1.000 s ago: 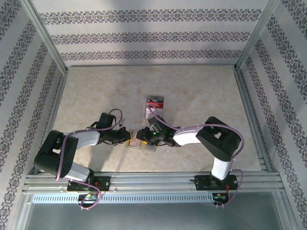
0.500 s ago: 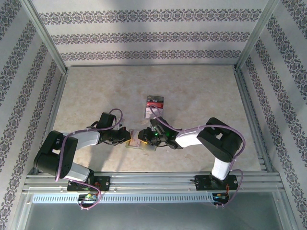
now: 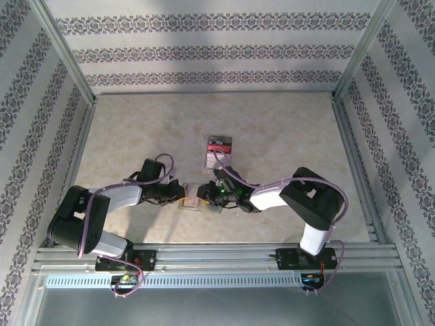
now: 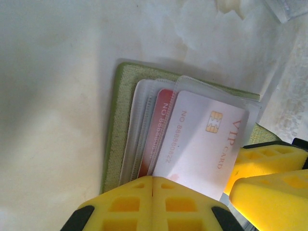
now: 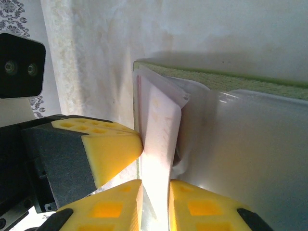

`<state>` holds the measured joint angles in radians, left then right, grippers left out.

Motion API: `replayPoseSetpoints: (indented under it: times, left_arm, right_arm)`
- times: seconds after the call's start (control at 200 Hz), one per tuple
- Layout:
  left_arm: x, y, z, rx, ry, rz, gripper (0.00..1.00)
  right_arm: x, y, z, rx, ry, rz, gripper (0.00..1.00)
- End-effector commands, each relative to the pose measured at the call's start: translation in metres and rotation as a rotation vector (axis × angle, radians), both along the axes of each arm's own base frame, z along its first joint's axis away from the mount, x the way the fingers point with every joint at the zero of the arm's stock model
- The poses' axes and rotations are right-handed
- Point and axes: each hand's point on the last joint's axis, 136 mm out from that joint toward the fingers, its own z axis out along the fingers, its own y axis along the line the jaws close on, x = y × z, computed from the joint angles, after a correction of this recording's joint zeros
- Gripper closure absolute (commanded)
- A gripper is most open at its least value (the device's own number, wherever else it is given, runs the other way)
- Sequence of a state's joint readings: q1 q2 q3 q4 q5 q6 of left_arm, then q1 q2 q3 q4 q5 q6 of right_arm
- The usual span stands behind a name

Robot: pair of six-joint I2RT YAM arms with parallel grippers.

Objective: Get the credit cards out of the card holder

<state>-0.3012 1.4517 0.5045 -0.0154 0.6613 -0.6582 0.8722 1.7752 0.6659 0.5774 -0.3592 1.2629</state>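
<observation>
Credit cards [image 4: 192, 161] sit fanned in the open card holder [image 4: 111, 139], which lies flat on the table [image 3: 285, 129] between the two arms, well short of the clear packet [image 3: 219, 146] further back. A white card [image 4: 202, 134] marked VIP, with a gold chip, lies uppermost, one end tucked in the translucent pockets [image 4: 139, 120]. A red card [image 4: 158, 125] peeks out from under it.

Over the past second the right arm has drawn its wrist slightly rightward, and the right jaws have been narrowing. In the right wrist view the yellow pads now stand one on each side of the white card's free end, and the card lies in the slot between them. As far as that view tells, they are not yet clamped on it. The left jaws have not stirred. They are pinching the holder's near edge, and the holder has kept its place.

The grasp looks not yet made and the draw not begun, since no card is yet free of the holder. The next move, I judge, is to open the right jaws and close them afresh while the left jaws pin the holder. A skewed pull could drag the sleeve or the whole holder along.
</observation>
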Motion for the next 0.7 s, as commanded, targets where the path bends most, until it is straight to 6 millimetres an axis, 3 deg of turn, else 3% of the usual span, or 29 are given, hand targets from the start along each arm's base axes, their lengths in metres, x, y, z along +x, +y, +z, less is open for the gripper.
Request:
replayPoseSetpoints:
  times: [0.0, 0.315, 0.695]
  left_arm:
    - [-0.018, 0.012, -0.019, 0.098, 0.077, -0.001, 1.0]
    - [-0.015, 0.009, -0.014, 0.074, 0.064, -0.005, 1.0]
    - [-0.013, 0.006, -0.011, 0.059, 0.054, -0.005, 0.99]
  right_arm:
    - [0.007, 0.005, 0.028, 0.083, -0.058, -0.01, 0.79]
    - [0.01, 0.011, 0.009, 0.054, -0.039, -0.002, 0.75]
    - [0.014, 0.024, 0.015, 0.091, -0.084, 0.034, 0.78]
